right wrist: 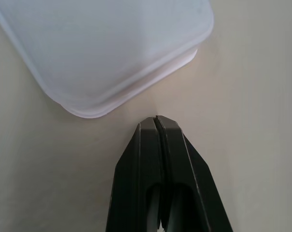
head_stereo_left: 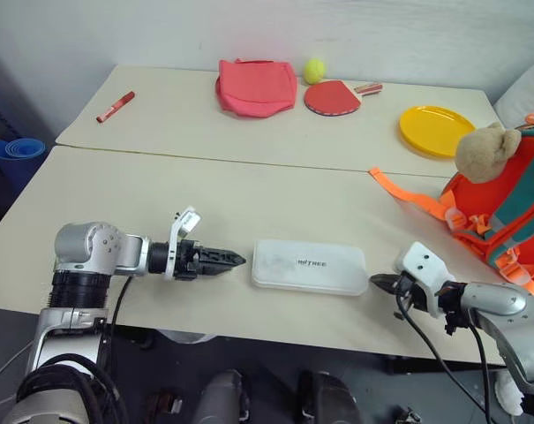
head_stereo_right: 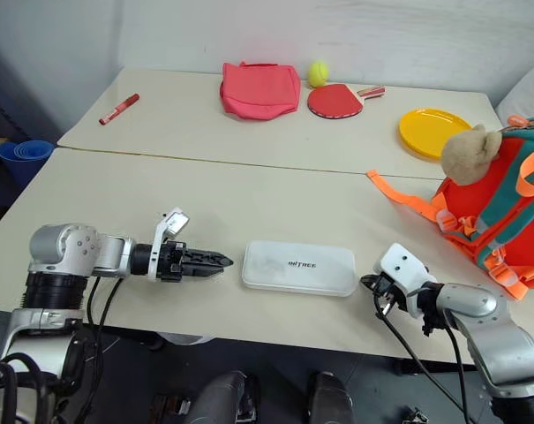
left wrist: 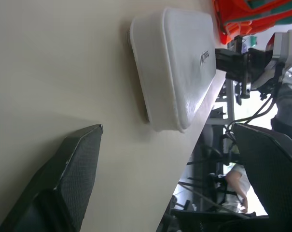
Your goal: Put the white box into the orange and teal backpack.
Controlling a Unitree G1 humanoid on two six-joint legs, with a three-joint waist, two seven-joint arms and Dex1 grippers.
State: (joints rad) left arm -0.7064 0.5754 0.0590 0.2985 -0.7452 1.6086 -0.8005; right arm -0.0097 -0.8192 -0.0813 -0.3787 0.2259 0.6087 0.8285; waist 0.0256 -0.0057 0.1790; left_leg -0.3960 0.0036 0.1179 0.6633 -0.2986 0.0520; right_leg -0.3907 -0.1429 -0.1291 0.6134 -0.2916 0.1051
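The white box point(head_stereo_left: 309, 266) lies flat near the front edge of the table, its grey lettering facing up. My left gripper point(head_stereo_left: 236, 259) hovers just off the box's left end and points at it; in the left wrist view its fingers point(left wrist: 73, 169) stand wide apart, open and empty. My right gripper point(head_stereo_left: 379, 283) is shut, its tips point(right wrist: 156, 119) just short of the box's right corner point(right wrist: 112, 53). The orange and teal backpack point(head_stereo_left: 505, 216) stands at the right edge of the table, with a tan plush bear point(head_stereo_left: 485, 150) on top.
An orange strap point(head_stereo_left: 408, 194) trails from the backpack toward the box. On the far table lie a pink-red pouch point(head_stereo_left: 256, 87), a yellow-green ball point(head_stereo_left: 314, 70), a red paddle point(head_stereo_left: 332, 97), a yellow plate point(head_stereo_left: 436, 130) and a red marker point(head_stereo_left: 116, 106). Blue bowls point(head_stereo_left: 18, 148) sit off to the left.
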